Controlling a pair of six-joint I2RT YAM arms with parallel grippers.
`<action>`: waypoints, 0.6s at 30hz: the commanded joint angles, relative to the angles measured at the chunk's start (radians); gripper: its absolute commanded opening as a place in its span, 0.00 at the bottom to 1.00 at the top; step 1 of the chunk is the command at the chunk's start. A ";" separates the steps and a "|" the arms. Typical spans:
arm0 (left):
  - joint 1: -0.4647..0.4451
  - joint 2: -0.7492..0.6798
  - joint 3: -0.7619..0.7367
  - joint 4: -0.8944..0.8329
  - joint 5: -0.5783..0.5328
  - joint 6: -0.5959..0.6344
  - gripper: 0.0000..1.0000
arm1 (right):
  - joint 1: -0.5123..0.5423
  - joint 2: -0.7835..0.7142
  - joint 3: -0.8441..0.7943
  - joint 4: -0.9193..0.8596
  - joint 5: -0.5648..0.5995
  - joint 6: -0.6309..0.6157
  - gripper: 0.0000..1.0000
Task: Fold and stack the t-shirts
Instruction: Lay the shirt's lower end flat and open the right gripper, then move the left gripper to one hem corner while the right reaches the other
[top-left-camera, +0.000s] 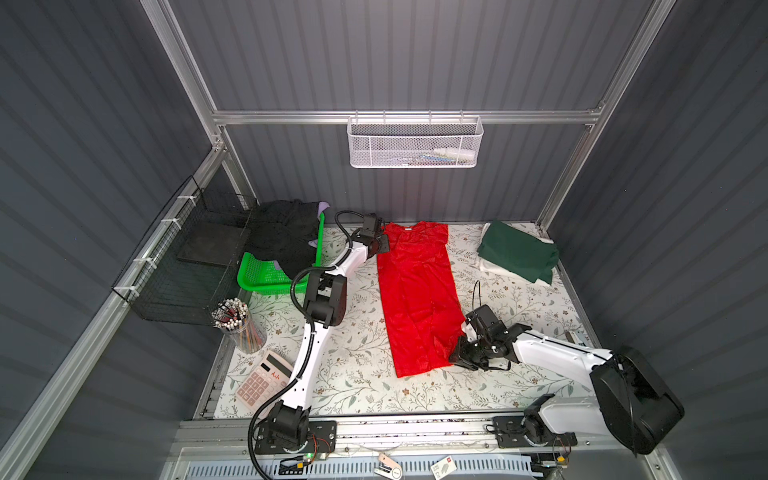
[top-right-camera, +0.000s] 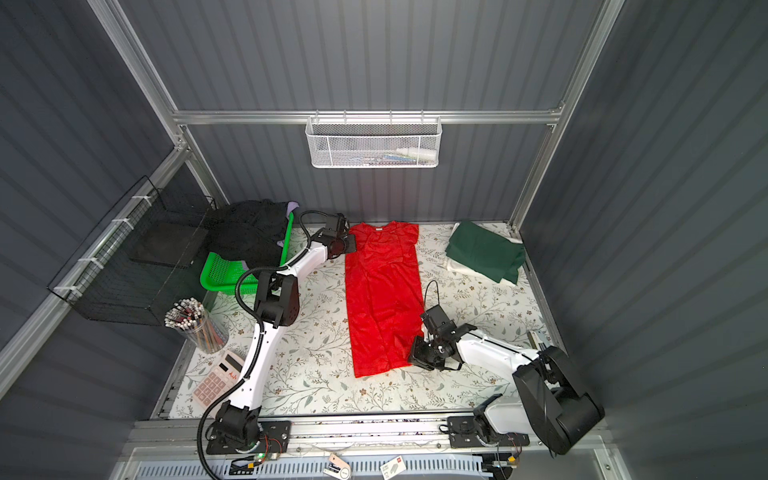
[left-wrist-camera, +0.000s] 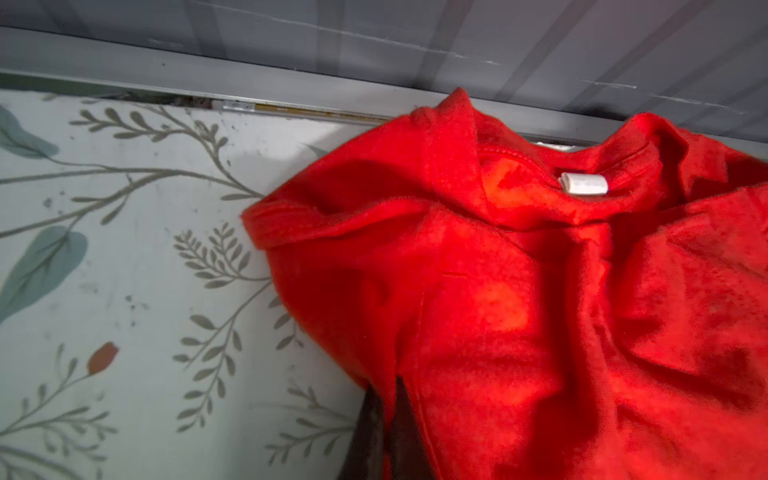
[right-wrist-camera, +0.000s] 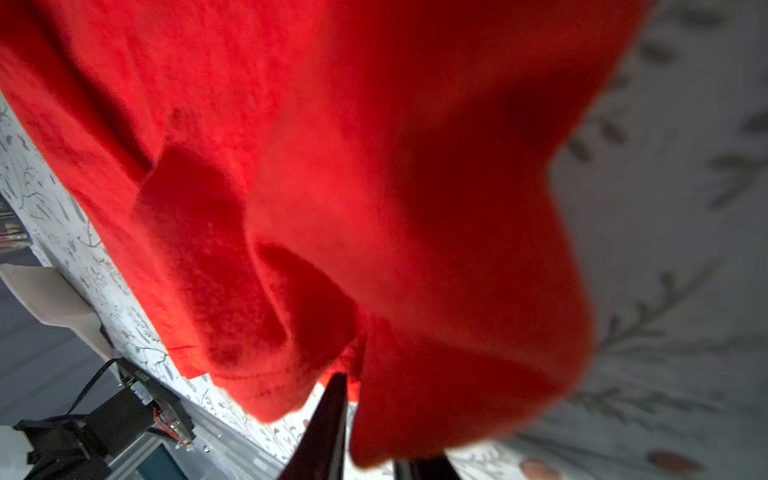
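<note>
The red t-shirt (top-left-camera: 415, 291) (top-right-camera: 382, 291) lies as a long strip down the middle of the floral table, collar at the far end. My left gripper (top-left-camera: 383, 244) (top-right-camera: 351, 243) (left-wrist-camera: 392, 386) is shut on its far left shoulder edge (left-wrist-camera: 498, 311). At the near right hem corner, my right gripper (top-left-camera: 456, 354) (top-right-camera: 415, 351) (right-wrist-camera: 374, 415) is opening on bunched red cloth (right-wrist-camera: 374, 166), lifted a little off the table. A folded dark green t-shirt (top-left-camera: 517, 251) (top-right-camera: 484, 251) rests on a white one (top-left-camera: 490, 266) at the far right. Black t-shirts (top-left-camera: 282, 237) and a lavender one (top-left-camera: 323, 205) are heaped in the basket.
The green lattice basket (top-left-camera: 266, 278) stands at the far left, with a black wire basket (top-left-camera: 183, 266) hung on the left wall. A cup of pencils (top-left-camera: 239, 328) and a calculator (top-left-camera: 264, 378) sit near the left edge. A white mesh basket (top-left-camera: 415, 143) hangs on the back rail.
</note>
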 joint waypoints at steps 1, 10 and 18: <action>-0.005 0.019 -0.019 -0.019 0.032 0.033 0.21 | 0.008 -0.015 -0.045 -0.164 0.030 0.036 0.28; -0.005 -0.111 -0.207 0.046 0.096 0.085 0.87 | 0.002 -0.288 -0.010 -0.353 0.191 0.054 0.54; -0.006 -0.388 -0.597 0.174 0.096 0.031 1.00 | -0.104 -0.269 0.030 -0.333 0.158 -0.005 0.56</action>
